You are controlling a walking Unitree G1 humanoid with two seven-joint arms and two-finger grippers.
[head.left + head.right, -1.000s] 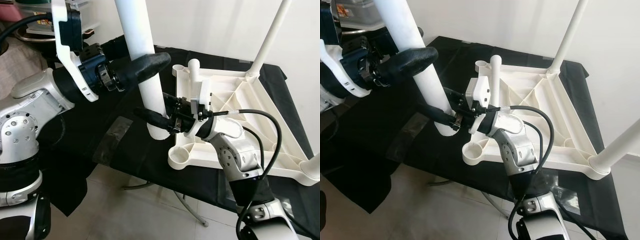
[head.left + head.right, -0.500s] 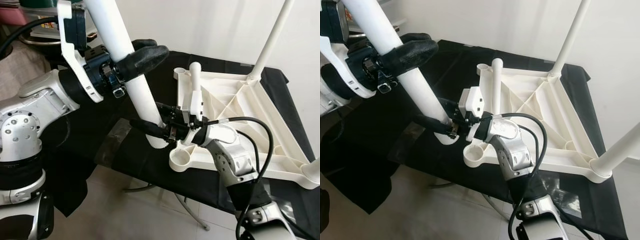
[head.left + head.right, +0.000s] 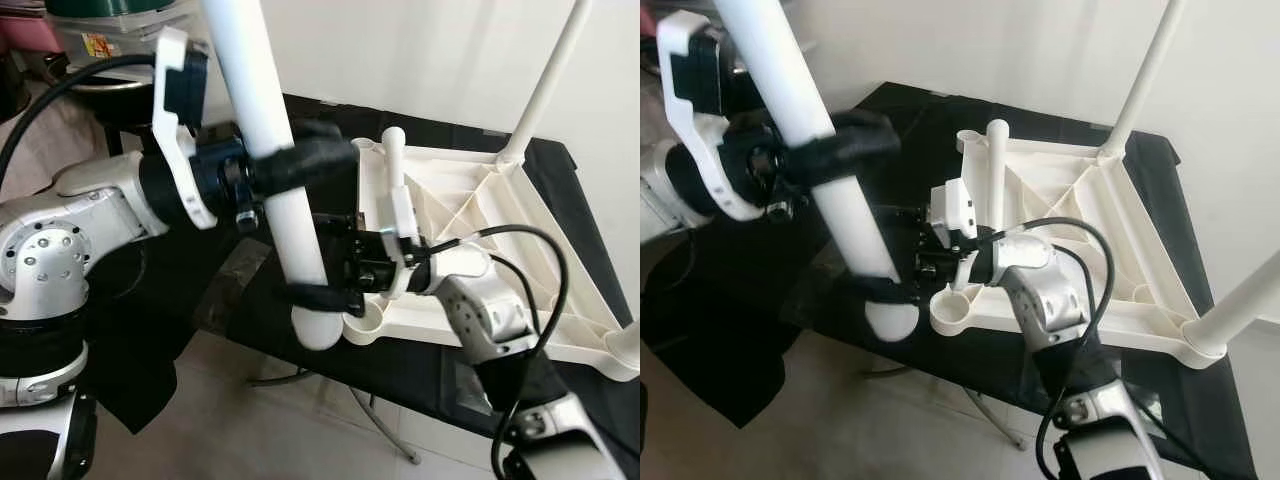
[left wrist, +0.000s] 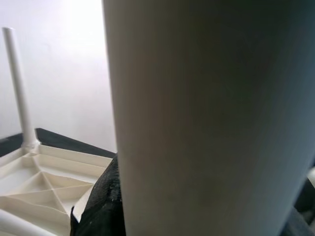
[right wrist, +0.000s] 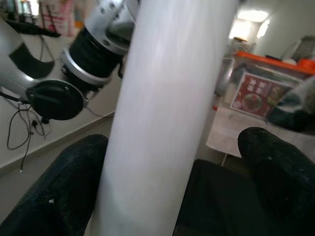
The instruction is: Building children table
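Right wrist view: orange-lidded box [image 5: 268, 83] behind table leg [image 5: 162, 118].

Cut off above by the frame — top of thick white plastic table leg [image 3: 270, 150]; motion-blurred — black-fingered left gripper [image 3: 300, 165].

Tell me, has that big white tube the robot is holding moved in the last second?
Yes. The white tube has swung more upright, and its lower end has dropped closer to the empty corner socket of the upturned tabletop.
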